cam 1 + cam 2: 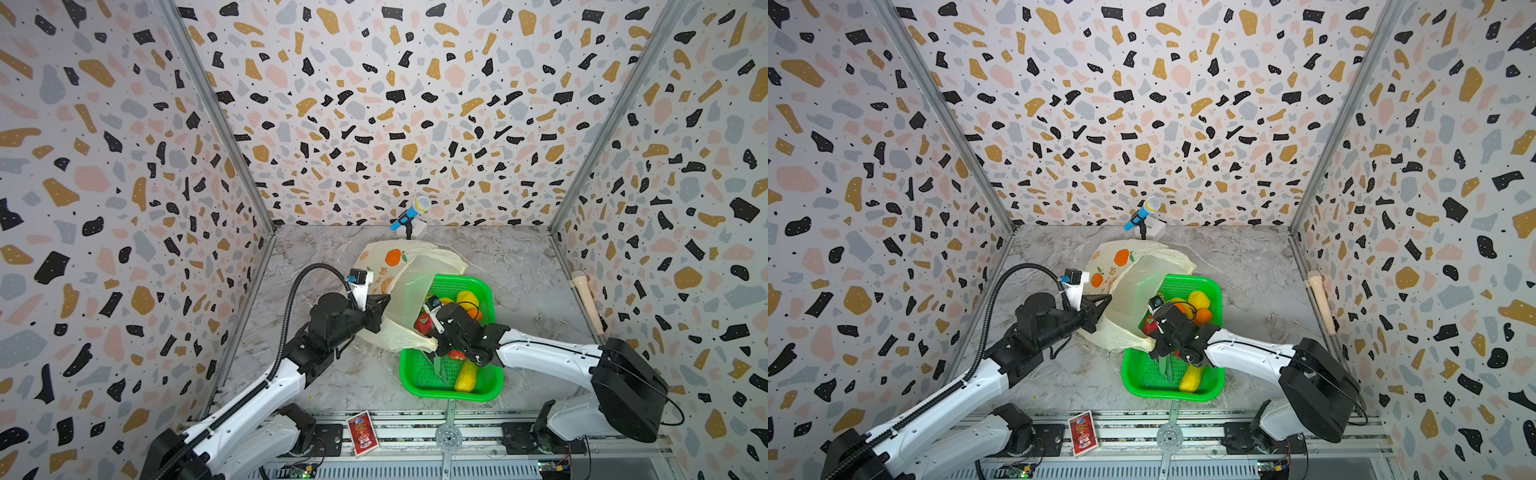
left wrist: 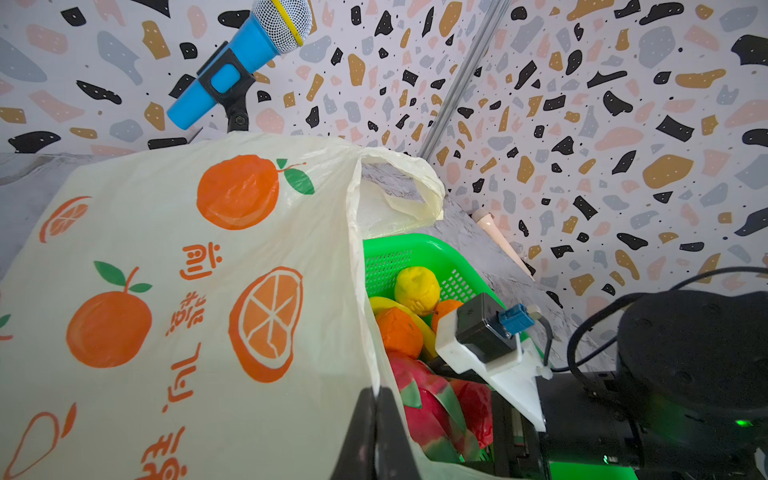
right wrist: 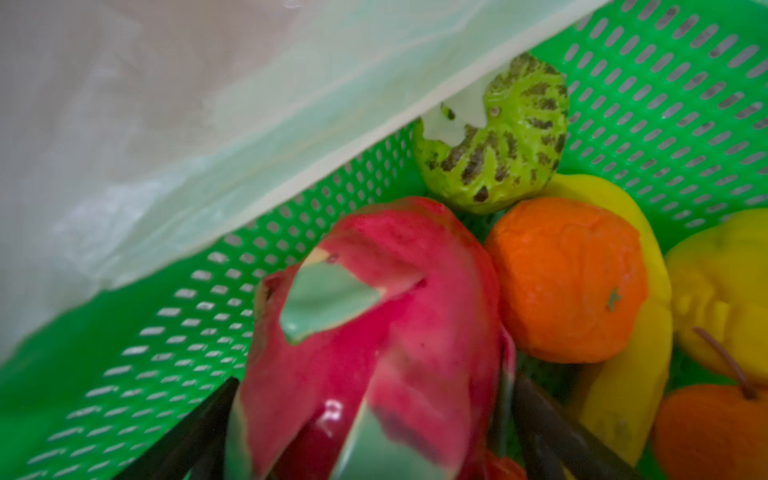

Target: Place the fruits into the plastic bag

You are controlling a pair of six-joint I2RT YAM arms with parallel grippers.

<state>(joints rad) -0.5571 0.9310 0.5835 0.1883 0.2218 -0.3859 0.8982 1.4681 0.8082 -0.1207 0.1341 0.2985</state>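
Note:
The cream-yellow plastic bag is held up over the left rim of the green basket. My left gripper is shut on the bag's edge. The fruits lie in the basket. My right gripper is down among them, open wide, with the pink-red dragon fruit between its fingers. Beside it are a bumpy green fruit, an orange, a banana, a lemon and a yellow-green mango.
A blue toy microphone stands on a stand behind the bag at the back wall. A cream-pink stick-like object lies along the right wall. A red card sits on the front rail.

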